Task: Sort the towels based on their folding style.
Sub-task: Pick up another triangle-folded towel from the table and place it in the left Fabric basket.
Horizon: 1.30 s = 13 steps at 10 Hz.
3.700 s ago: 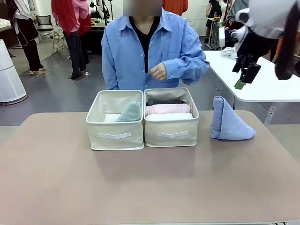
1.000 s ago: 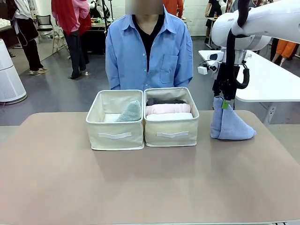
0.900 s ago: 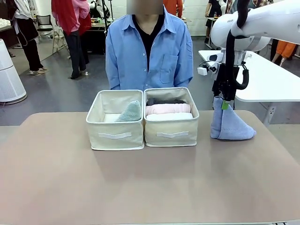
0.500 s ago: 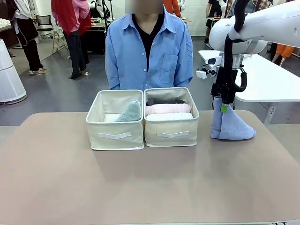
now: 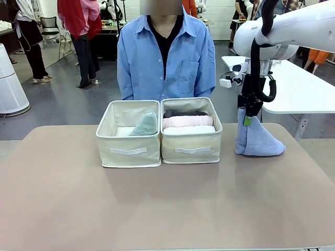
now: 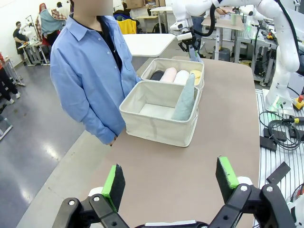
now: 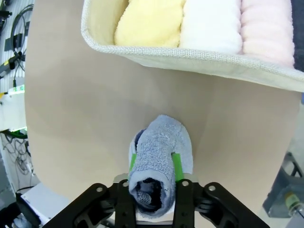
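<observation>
Two beige bins stand side by side, touching, in the middle of the table (image 5: 157,209), and the sorting is nearly wrapped up. The left bin (image 5: 128,150) holds the pale green cone (image 5: 146,125), leaning point-up against the wall it shares with its neighbour. The right bin (image 5: 191,149) is packed with rolls lying side by side: the dark grey roll (image 5: 183,113) at the far end nearest the person (image 5: 165,57), then the pink roll (image 5: 187,121), then the white roll (image 5: 188,130), and the yellow roll (image 7: 147,21) tucked in against the near wall. Now look to the right of that bin: the light blue cone (image 5: 257,142) stands on the table just beside it, not touching it, broad base down as far as I can see. And the right gripper (image 5: 247,119) is on it, reaching straight down from above, green pads closing in on either side of the cone's narrow top, terry cloth bunched between them. That is not yet a firm clamp. Over on the other side, the left gripper (image 6: 170,176) hangs above the table's left end, fingers spread wide apart with nothing between them, facing along the table toward the bins. The person stands at the far edge in a blue shirt, arms down.
</observation>
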Each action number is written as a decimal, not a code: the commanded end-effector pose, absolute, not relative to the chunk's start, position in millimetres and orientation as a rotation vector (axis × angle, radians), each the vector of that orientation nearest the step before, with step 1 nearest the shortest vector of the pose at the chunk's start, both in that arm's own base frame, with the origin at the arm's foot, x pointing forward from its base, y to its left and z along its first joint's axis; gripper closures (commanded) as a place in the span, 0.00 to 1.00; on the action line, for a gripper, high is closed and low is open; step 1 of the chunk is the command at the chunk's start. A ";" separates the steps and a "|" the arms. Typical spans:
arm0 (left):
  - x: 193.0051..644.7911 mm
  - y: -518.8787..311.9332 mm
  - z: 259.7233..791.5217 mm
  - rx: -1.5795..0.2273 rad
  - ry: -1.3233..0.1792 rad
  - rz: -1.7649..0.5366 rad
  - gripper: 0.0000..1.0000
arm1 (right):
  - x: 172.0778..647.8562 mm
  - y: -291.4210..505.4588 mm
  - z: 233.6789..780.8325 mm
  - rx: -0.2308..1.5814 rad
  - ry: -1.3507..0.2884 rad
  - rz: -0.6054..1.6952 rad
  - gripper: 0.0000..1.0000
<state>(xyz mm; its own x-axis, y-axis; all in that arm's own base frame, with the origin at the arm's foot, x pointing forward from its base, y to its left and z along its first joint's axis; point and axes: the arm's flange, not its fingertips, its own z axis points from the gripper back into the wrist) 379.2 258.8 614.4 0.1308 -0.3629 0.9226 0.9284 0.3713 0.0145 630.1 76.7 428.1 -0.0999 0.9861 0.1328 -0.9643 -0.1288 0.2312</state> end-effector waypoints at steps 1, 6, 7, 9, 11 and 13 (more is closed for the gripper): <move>378.2 258.1 614.1 -0.681 -1.068 -1.052 0.00 | 633.9 75.3 435.2 0.273 0.117 1.704 1.00; 378.2 258.1 614.1 -0.681 -1.068 -1.052 0.00 | 579.1 78.8 521.7 0.200 0.181 1.631 0.88; 378.2 258.1 614.1 -0.681 -1.068 -1.052 0.00 | 560.4 79.1 555.8 0.163 0.143 1.616 0.88; 378.2 258.1 614.1 -0.681 -1.068 -1.052 0.00 | 537.5 72.8 606.5 0.139 0.062 1.571 0.88; 378.2 258.1 614.1 -0.681 -1.068 -1.052 0.00 | 525.3 65.3 623.3 0.137 -0.003 1.562 0.88; 378.2 258.1 614.1 -0.681 -1.068 -1.052 0.00 | 522.2 67.6 639.9 0.120 0.034 1.578 0.88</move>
<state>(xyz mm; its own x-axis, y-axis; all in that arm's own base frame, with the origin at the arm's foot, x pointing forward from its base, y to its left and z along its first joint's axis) 379.4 258.7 614.2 0.1311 -0.3627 0.9226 0.9285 0.3710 0.0140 524.0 60.7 636.6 0.0098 0.9974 0.0708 -0.9955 0.0030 0.0951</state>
